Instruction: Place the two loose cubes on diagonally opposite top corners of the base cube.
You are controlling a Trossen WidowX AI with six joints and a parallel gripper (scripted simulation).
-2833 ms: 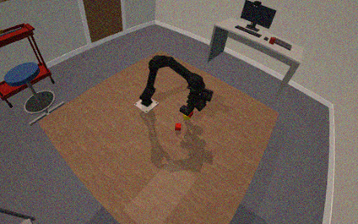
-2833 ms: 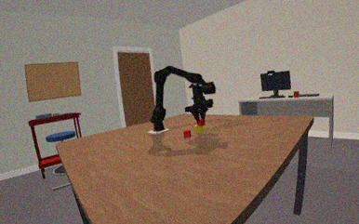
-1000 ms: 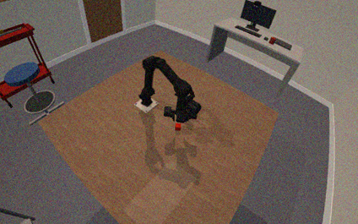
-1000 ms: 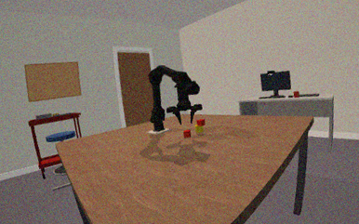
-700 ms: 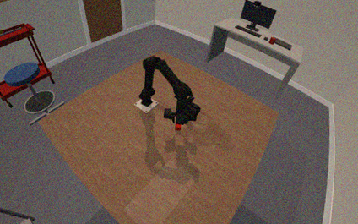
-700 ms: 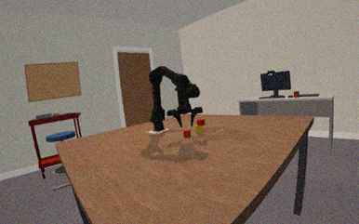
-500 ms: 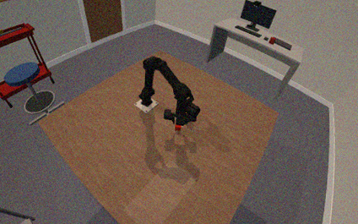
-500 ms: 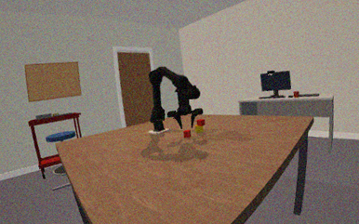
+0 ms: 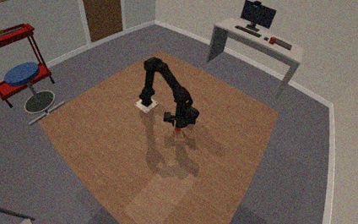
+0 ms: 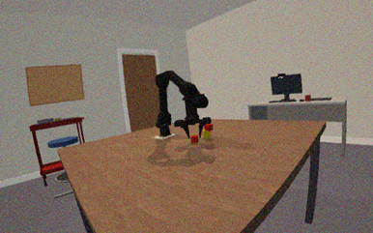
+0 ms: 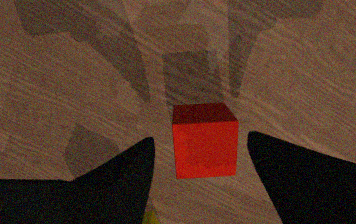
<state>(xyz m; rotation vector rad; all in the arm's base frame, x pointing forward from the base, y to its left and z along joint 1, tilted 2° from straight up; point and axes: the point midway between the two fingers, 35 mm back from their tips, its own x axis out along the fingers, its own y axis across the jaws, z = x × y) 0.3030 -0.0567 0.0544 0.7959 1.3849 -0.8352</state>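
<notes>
A loose red cube (image 9: 177, 128) (image 10: 195, 139) (image 11: 205, 150) rests on the wooden table. My gripper (image 10: 195, 136) (image 11: 201, 142) is open, pointing down, with one fingertip on each side of this cube in the wrist view and a visible gap on both sides. The fingertips are low, near the table. The yellow base cube (image 10: 207, 134) stands close by, and a corner of yellow (image 11: 151, 217) shows at the bottom of the wrist view. A second red cube (image 10: 208, 127) sits on top of the yellow one; its exact corner position is too small to tell. In the top view the arm hides the stack.
The arm's white base plate (image 9: 142, 108) (image 10: 158, 137) is on the table behind the cubes. The yellow and red stack stands beside the gripper's right finger in the exterior view. A desk with a monitor, a red cart and a blue stool stand away from the table.
</notes>
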